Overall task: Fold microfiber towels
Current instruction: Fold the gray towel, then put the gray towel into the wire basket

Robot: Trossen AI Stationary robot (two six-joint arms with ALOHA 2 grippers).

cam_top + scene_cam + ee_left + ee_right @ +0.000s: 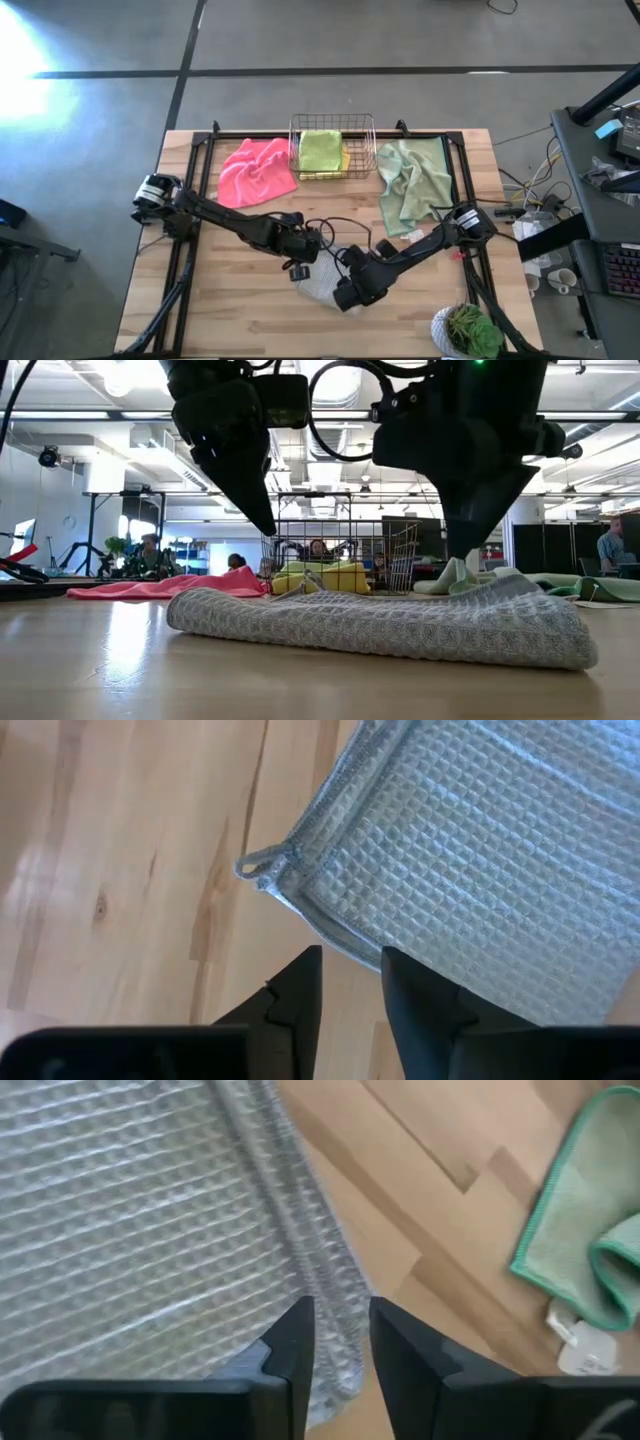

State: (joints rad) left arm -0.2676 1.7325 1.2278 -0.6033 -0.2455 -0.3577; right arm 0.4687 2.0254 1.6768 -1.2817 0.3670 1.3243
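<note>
The pink towel [256, 170] lies far left, untouched. The left gripper [350, 982] hovers at the left edge of the folded grey towel [322, 282], near centre of the table [230, 310]; its jaws stand slightly apart over the hem, holding nothing. The right gripper [337, 1342] sits over the towel's right edge, jaws likewise parted a little and empty. To release cleanly, I'd lift both straight up so the 2 layers stay aligned. The lime towel [320, 150] rests in the basket [372, 128] far centre; the sage towel [412, 185] lies crumpled far right.
</note>
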